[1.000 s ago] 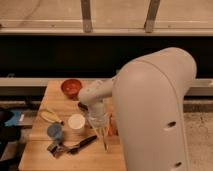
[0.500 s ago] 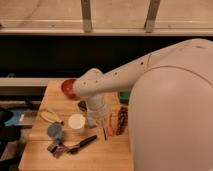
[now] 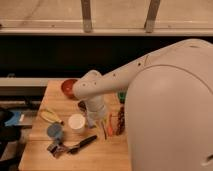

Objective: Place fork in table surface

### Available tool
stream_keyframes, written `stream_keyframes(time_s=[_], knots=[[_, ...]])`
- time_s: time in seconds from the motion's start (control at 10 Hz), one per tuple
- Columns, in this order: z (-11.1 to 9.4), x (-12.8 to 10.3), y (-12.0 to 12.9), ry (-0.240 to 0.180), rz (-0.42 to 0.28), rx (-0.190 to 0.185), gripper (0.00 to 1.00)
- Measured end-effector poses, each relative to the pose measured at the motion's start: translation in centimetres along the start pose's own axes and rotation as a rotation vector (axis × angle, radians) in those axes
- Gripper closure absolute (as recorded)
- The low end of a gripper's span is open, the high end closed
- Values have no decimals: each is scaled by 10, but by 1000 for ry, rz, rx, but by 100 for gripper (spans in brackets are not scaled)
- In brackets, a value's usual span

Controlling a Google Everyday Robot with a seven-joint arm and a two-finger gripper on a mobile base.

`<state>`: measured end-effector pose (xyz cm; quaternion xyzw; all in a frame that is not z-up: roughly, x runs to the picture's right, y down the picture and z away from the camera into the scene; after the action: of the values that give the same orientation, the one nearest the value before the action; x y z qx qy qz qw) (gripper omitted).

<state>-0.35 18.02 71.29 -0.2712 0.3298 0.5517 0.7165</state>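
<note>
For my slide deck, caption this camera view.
White arm reaches over the table surface; its shut tool sits low beside a white cup.

White arm (image 3: 120, 80) reaches left from the big rounded shoulder shell (image 3: 170, 110) at right, bends at a round elbow joint (image 3: 87, 86), forearm (image 3: 96, 107) dropping straight down. Gripper (image 3: 98, 122) at its lower end, low over the table, fingers closed.

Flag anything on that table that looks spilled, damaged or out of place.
Nothing stands out. The items sit in loose clutter on the table surface, none visibly spilled or broken. The gripper is visible at the end of the arm reaching down over the middle of the table.
</note>
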Motion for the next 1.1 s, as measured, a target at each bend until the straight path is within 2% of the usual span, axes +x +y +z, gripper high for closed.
stream_keyframes(time_s=[0.3,0.8,1.1], knots=[[14,1,2,19,-5,-20,100],[69,0,15,117,-37,-67,100],[93,7,29,173,-71,-93,100]])
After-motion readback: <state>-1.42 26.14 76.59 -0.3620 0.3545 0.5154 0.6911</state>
